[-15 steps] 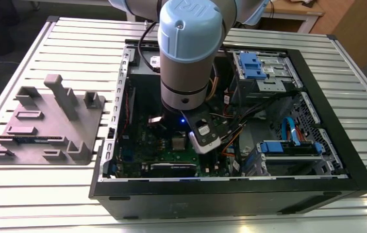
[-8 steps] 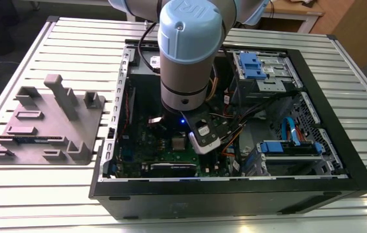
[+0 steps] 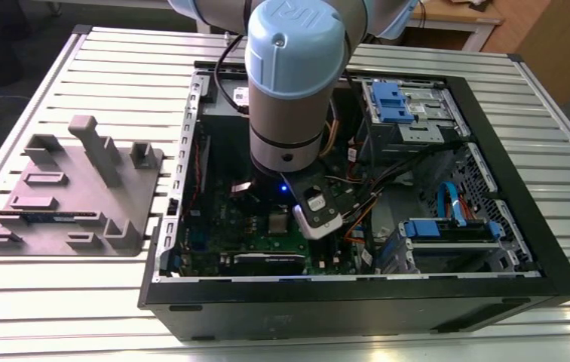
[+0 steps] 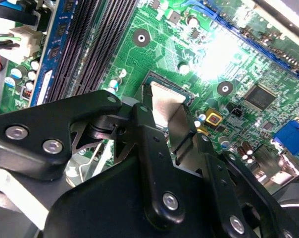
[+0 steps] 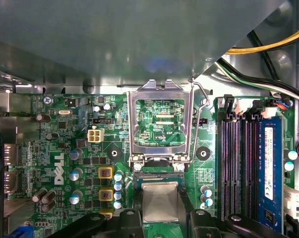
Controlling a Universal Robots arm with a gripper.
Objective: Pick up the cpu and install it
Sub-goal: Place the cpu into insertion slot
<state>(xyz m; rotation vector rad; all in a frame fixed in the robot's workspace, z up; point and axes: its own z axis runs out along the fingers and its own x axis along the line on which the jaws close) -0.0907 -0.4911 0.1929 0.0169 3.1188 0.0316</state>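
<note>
The cpu [image 5: 159, 201], a small silvery square chip, sits between my gripper's black fingers [image 5: 127, 220] just over the socket on the green motherboard [image 5: 55, 148]. In the second wrist view the cpu [image 4: 164, 99] is a bright metal plate between the fingers, with my gripper [image 4: 168, 121] still closing on it. The hollow metal socket frame [image 5: 161, 89] is flipped up beside the socket, its lever [image 5: 203, 106] swung aside. In the exterior view my gripper [image 3: 317, 215] reaches down into the open computer case [image 3: 366, 290] over the motherboard [image 3: 255, 226].
Black memory slots [image 5: 236, 163] and a blue memory stick [image 5: 268, 168] run close beside the socket. Cables [image 5: 268, 47] and blue drive bays [image 3: 401, 102] crowd the case's far side. A grey parts fixture [image 3: 74, 196] stands on the slatted table at the exterior view's left.
</note>
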